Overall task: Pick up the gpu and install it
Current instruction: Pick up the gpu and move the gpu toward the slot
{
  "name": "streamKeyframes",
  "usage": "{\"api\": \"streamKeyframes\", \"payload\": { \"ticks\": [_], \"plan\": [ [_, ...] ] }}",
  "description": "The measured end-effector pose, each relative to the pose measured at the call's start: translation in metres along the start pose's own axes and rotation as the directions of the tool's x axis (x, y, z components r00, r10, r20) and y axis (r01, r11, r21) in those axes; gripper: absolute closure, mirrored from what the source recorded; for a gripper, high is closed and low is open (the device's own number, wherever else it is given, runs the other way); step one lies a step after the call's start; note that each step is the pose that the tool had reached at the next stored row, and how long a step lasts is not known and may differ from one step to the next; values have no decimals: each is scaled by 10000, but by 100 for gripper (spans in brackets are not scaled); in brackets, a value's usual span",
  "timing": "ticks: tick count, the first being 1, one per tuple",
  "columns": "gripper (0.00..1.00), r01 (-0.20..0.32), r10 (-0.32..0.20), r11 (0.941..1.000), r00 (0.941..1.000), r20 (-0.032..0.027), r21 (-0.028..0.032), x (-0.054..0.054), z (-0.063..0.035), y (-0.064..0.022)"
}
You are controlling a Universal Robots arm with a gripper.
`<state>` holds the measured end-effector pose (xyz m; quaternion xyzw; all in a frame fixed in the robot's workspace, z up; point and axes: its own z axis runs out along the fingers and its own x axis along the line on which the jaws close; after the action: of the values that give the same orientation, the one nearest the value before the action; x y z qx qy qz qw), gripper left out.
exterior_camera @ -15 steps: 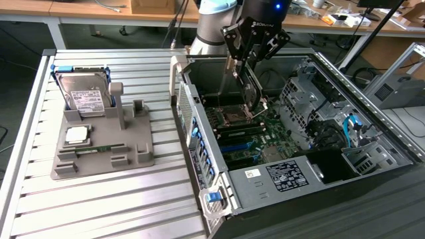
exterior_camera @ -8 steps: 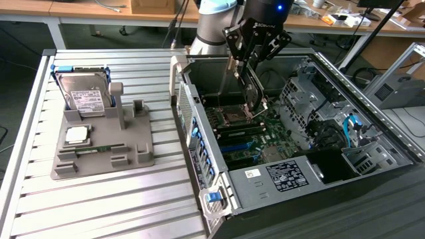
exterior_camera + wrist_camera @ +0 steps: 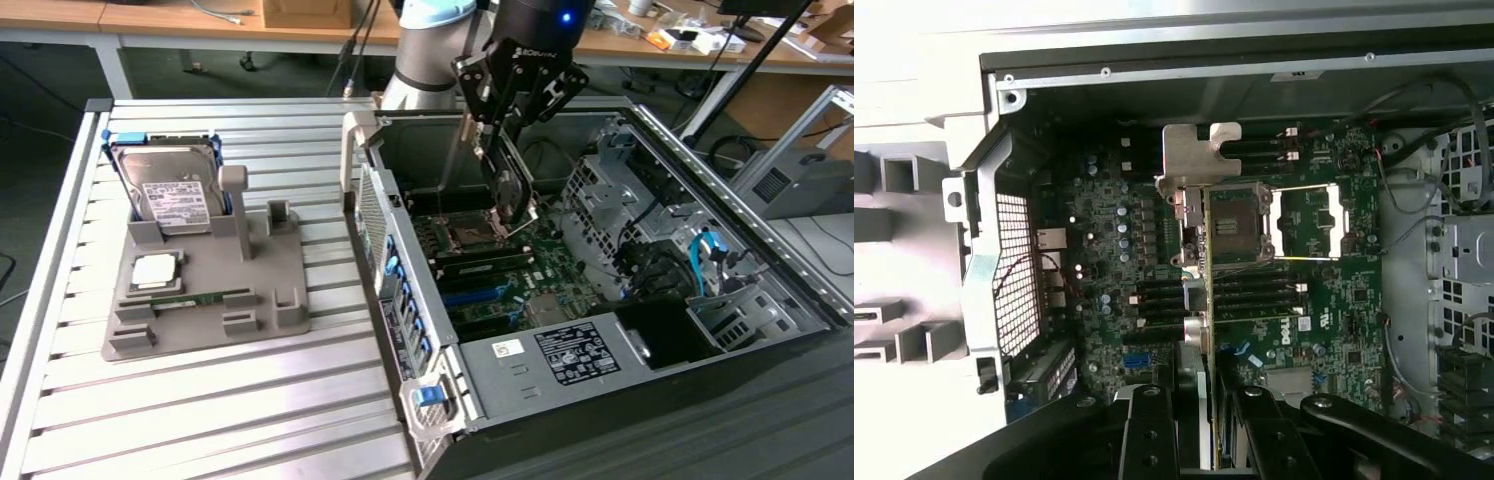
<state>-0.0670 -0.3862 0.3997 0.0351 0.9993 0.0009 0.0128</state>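
Note:
My gripper (image 3: 497,118) hangs over the open computer case (image 3: 747,250), shut on the gpu (image 3: 509,190). The gpu is a thin dark card held on edge and pointing down, its lower end just above the motherboard (image 3: 487,275) near the processor socket. In the wrist view the gpu (image 3: 1200,300) runs away from the gripper (image 3: 1203,432) as a narrow slab. Its silvery metal bracket (image 3: 1194,160) is at the far end, and a black finger (image 3: 1150,430) sits on each side of the near end. Whether the card touches the board I cannot tell.
A grey parts holder (image 3: 200,300) stands on the slatted table at the exterior view's left, carrying a silver hard drive (image 3: 167,195), a processor chip (image 3: 154,270) and a green memory stick (image 3: 187,298). Inside the case are drive cages (image 3: 607,200) and blue cables (image 3: 707,255).

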Motion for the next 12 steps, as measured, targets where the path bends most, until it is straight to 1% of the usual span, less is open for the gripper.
{"api": "streamKeyframes", "payload": {
  "ticks": [7, 10, 12],
  "plan": [
    [73, 1, -1, 10000, 10000, 2, 18, -42, 19, 3],
    [73, 1, -1, 10000, 10000, 3, 35, -61, 32, 4],
    [73, 2, -2, 10000, 10000, 3, 57, -81, 45, 6]
  ]
}}
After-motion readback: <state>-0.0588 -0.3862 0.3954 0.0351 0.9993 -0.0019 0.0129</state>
